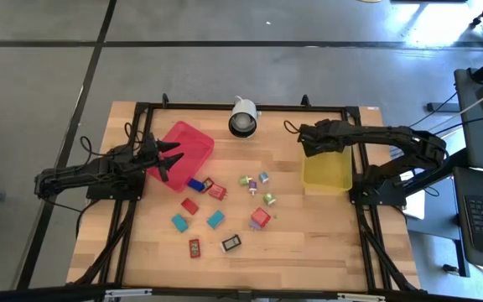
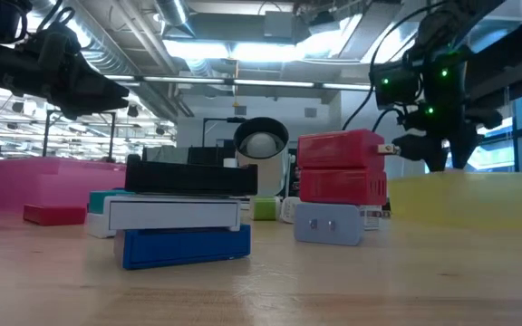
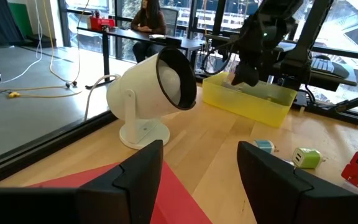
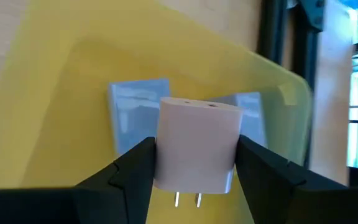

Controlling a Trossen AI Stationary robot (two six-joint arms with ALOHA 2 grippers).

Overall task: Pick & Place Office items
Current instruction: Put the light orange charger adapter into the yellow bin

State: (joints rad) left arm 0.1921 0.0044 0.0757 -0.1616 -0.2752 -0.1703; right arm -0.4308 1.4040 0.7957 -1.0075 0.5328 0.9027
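Pale wooden tabletop (image 1: 309,243) carries scattered blocky office items (image 1: 216,219), while the right gripper (image 4: 197,163) pinches a lilac two-pronged plug adapter (image 4: 199,144) above the yellow plastic tray (image 1: 326,172), apparently for release, and the left gripper (image 3: 197,171), jaws spread, waits over the red plastic tray (image 1: 184,144).

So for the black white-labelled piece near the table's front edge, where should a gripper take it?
The black piece lies flat and apart from its neighbours. Probably come straight down and pinch across its shorter sides; the red piece beside it leaves room for the fingers.

Your pale plug block (image 4: 197,146) hides much of 2 blue pieces (image 4: 135,118) behind it; the scattered table pieces (image 1: 225,205) are too small to identify.
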